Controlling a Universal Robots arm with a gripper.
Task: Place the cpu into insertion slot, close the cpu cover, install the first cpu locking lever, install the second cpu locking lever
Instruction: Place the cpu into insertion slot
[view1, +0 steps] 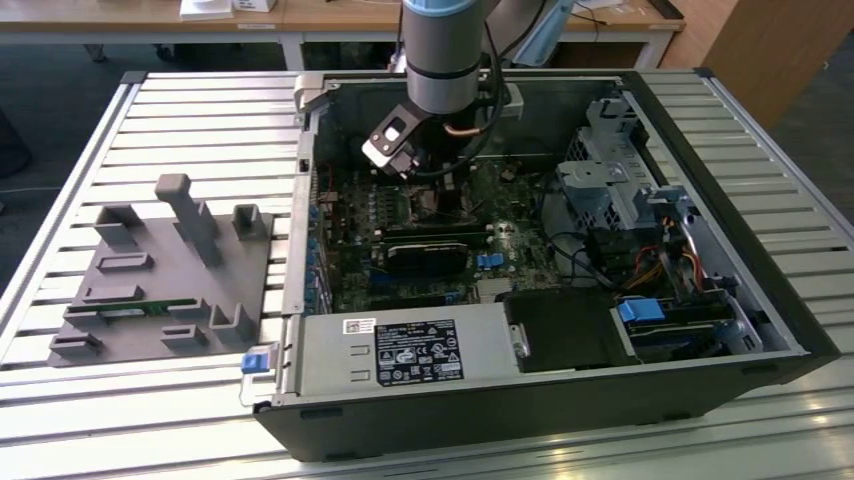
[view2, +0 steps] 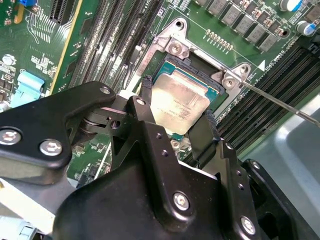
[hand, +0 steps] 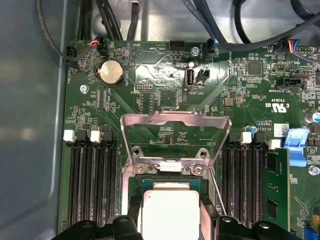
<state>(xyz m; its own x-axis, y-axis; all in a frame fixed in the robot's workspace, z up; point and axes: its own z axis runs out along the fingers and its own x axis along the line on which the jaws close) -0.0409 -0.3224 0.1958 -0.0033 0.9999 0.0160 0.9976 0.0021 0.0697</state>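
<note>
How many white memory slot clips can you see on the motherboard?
4. In the first wrist view, two white clips lie on one side of the open cpu cover, two more on the opposite side. More may be hidden.

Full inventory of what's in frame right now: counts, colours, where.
cpu: 1, silver-grey, between the gripper's fingers over the socket
socket: 1, silvery rim, on the board
cover: 1, silvery, open, standing upright
board: 1, green, inside the case
coin battery: 1, silver, on the board
case: 1, black, open, on the table
table: 1, grey slats
fixture tray: 1, grey, on the table at the exterior view's left
arm: 1, grey, reaching into the case
gripper: 1, black, shut on the cpu
</note>
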